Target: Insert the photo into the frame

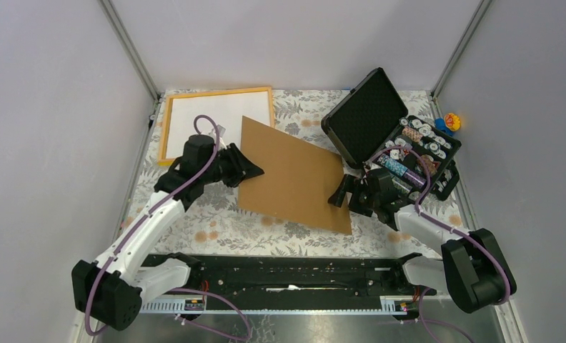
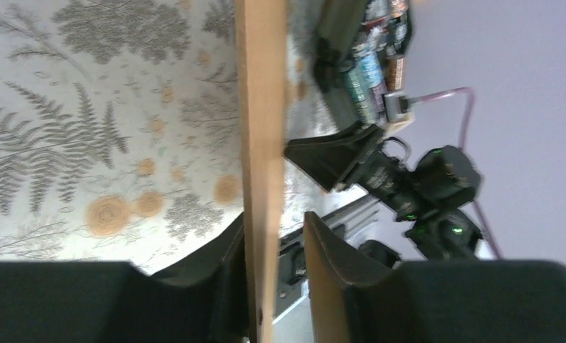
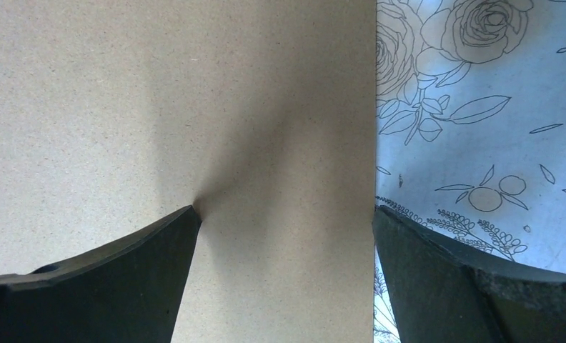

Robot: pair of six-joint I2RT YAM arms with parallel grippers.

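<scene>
The orange-yellow frame [image 1: 167,128] lies flat at the back left, its inside plain white. The photo's printed face shows in no view. A brown backing board [image 1: 294,175] lies slanted in the middle. My left gripper [image 1: 250,171] sits astride the board's left edge. In the left wrist view the board [image 2: 262,107] stands edge-on between the fingers of my left gripper [image 2: 274,221]; one finger touches it and the other stands apart. My right gripper [image 1: 341,193] is at the board's right edge. It is wide open [image 3: 285,211], with the board [image 3: 159,93] in front of it.
An open black case [image 1: 380,121] with small items stands at the back right, close behind the right arm. A small colourful toy [image 1: 450,121] lies beyond it. The floral cloth [image 3: 480,107] covers the table. A black rail [image 1: 287,275] runs along the near edge.
</scene>
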